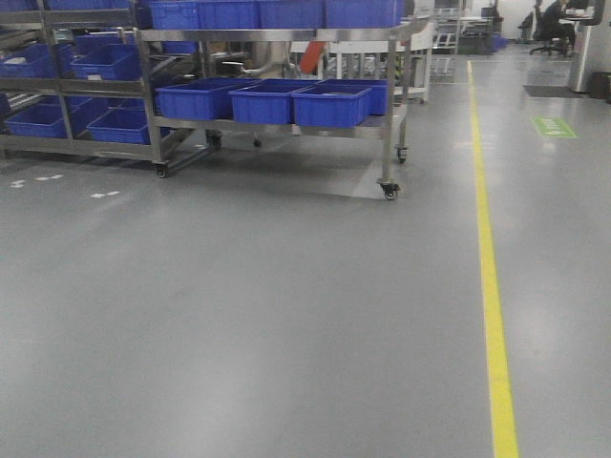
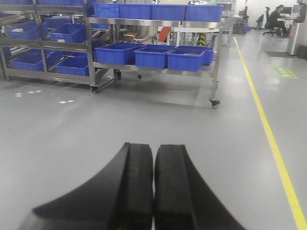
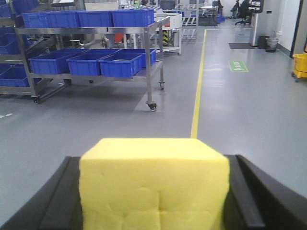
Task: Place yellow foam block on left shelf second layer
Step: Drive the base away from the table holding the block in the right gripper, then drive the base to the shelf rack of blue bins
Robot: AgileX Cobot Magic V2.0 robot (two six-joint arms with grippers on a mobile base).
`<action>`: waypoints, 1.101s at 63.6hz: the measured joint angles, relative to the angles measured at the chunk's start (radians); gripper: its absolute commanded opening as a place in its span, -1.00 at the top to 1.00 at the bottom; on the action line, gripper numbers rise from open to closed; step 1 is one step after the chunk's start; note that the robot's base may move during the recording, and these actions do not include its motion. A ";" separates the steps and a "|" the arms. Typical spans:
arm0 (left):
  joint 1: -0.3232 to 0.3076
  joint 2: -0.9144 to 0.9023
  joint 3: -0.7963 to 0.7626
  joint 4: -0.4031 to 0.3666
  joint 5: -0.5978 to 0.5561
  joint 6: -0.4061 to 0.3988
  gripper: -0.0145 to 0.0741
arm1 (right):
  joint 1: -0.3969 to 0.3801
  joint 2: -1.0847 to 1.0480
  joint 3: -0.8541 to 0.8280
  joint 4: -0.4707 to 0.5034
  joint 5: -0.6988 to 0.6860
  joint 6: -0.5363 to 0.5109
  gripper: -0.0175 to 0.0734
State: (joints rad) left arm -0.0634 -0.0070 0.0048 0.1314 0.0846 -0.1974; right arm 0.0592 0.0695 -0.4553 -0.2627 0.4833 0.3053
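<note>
The yellow foam block [image 3: 153, 182] fills the bottom of the right wrist view, pinched between the two black fingers of my right gripper [image 3: 154, 160], which is shut on its sides. My left gripper [image 2: 154, 148] is shut with its pads together and nothing between them, pointing over bare grey floor. The steel shelf at the far left [image 1: 57, 91] holds blue bins on several layers and stands well ahead of me. Neither gripper shows in the front view.
A wheeled steel rack [image 1: 277, 126] with blue bins [image 1: 329, 105] stands ahead, its caster [image 1: 389, 191] nearest. A yellow floor line [image 1: 492, 286] runs along the right. A green floor mark [image 1: 554, 127] and seated people [image 2: 276, 19] are far back right.
</note>
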 measured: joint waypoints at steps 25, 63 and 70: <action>0.003 0.000 0.000 0.000 0.000 0.000 0.36 | 0.000 0.000 0.000 0.000 0.000 0.002 -0.04; 0.003 0.000 0.000 0.000 0.000 0.000 0.36 | 0.000 0.000 0.000 0.000 0.000 0.002 -0.04; 0.003 0.000 0.000 0.000 0.000 0.000 0.36 | 0.000 0.000 0.000 0.000 0.000 0.002 -0.04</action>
State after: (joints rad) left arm -0.0603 -0.0070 0.0048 0.1314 0.0846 -0.1974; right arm 0.0592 0.0695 -0.4553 -0.2627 0.4833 0.3069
